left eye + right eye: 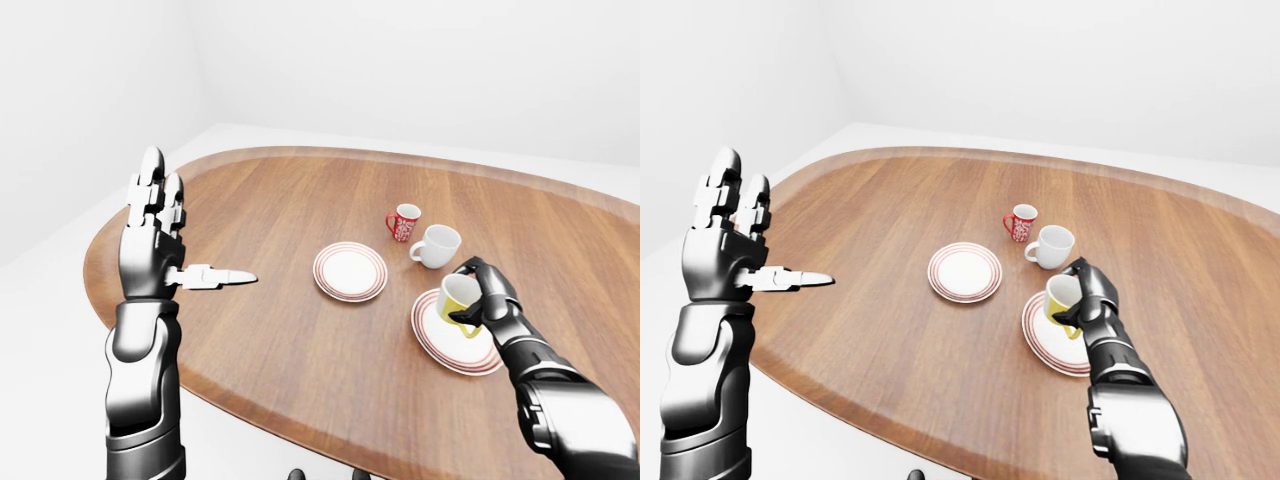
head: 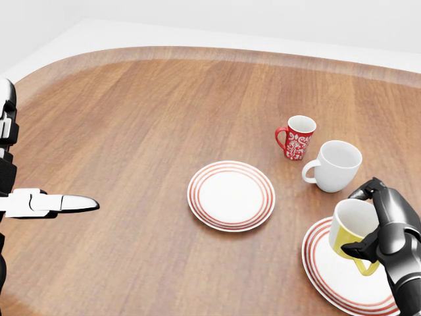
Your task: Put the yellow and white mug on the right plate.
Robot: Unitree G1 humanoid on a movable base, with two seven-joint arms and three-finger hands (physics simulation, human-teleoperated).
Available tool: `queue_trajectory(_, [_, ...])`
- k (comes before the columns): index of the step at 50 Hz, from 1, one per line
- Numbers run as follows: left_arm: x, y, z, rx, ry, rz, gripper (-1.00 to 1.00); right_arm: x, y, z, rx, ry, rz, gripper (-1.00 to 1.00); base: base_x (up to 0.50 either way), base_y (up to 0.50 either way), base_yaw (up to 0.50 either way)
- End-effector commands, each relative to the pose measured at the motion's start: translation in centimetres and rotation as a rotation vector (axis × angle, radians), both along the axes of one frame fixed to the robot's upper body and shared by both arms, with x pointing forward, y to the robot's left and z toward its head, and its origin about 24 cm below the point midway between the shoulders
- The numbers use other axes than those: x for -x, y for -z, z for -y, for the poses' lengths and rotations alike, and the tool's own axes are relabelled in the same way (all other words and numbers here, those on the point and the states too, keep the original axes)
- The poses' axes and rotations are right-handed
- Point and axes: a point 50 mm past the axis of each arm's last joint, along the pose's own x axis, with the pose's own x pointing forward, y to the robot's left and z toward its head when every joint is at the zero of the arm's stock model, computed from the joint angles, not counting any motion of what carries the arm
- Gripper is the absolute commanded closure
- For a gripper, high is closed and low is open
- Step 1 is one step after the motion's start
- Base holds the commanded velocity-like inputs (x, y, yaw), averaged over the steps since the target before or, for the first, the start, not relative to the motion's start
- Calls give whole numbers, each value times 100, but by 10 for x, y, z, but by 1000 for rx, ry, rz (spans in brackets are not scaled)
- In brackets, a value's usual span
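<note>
Table (image 2: 131, 118): wood-grain top, smooth with a soft satin sheen. Plates (image 2: 230, 195), white mug (image 2: 337, 166), red patterned mug (image 2: 297, 138) and yellow and white mug (image 2: 350, 227) look like smooth glazed ceramic. Both robot hands (image 1: 155, 235) show glossy, metal-like dark and silver shells.

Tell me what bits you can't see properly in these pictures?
- Whether the yellow and white mug touches the right plate: its base is hidden by the right hand in every view.
- The right plate's lower edge: cut off by the head view's bottom edge.
- The red mug pattern: too small in the eye views.
</note>
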Motion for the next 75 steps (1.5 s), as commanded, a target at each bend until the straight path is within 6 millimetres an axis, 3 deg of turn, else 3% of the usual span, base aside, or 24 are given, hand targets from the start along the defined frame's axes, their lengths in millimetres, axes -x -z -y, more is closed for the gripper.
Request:
queue_trajectory(1, [0,1,0,-1,1,-3,-100,1,-4,6,37,29,11,100,0,0,0])
queue_trajectory(36, [-1,3,3,-2,6,-13,-100,7,3,8,78,89,24,100,0,0,0])
queue_trajectory(75, [-1,5,5,-3,10,-18,-100,10,13,-4,132,88,36,100,0,0,0])
